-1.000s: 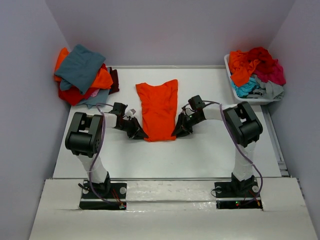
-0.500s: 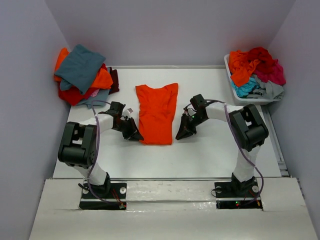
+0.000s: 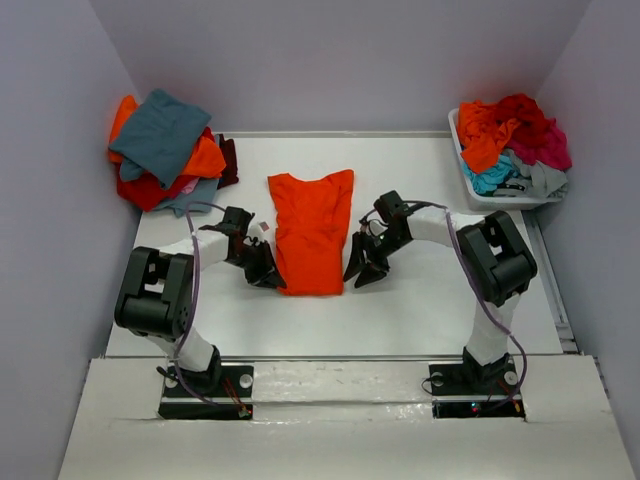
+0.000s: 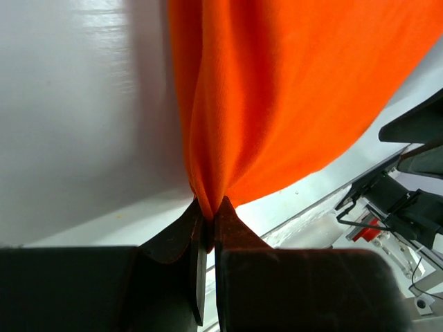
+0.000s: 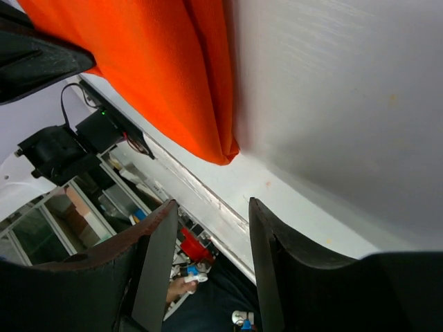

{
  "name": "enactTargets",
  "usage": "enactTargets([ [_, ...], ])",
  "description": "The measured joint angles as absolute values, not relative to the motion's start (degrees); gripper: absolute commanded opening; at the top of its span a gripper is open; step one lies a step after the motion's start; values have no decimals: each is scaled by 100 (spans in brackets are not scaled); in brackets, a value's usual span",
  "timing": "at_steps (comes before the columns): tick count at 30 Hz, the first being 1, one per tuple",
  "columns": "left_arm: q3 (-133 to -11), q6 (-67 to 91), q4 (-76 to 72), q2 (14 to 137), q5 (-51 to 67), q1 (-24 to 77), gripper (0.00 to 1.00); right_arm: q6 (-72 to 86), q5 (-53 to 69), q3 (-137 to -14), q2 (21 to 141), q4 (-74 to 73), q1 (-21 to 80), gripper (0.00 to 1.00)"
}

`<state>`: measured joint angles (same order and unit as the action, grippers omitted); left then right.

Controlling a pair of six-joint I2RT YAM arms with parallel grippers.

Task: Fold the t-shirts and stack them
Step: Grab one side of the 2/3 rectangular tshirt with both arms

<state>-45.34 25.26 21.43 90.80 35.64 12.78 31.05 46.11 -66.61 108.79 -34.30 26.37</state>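
Two arms (image 3: 158, 290), two heaps (image 3: 165, 145), one bin (image 3: 457, 135)

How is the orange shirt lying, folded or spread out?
Partly folded: the orange shirt is a narrow strip at full length with no sleeves sticking out; the left gripper pinches its near corner.

Soft, even light from above — the white tabletop (image 3: 420, 310) looks bright, with mild glare in the left wrist view. Shadows are small and faint. Close up, the left claw (image 4: 208, 207) is dark and soft-focused.
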Motion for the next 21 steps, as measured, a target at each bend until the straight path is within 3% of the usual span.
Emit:
enactTargets([
  [21, -4563, 2383, 2130, 9452, 3559, 1278, 6, 3634, 5107, -6300, 11395, -2171, 2864, 52],
])
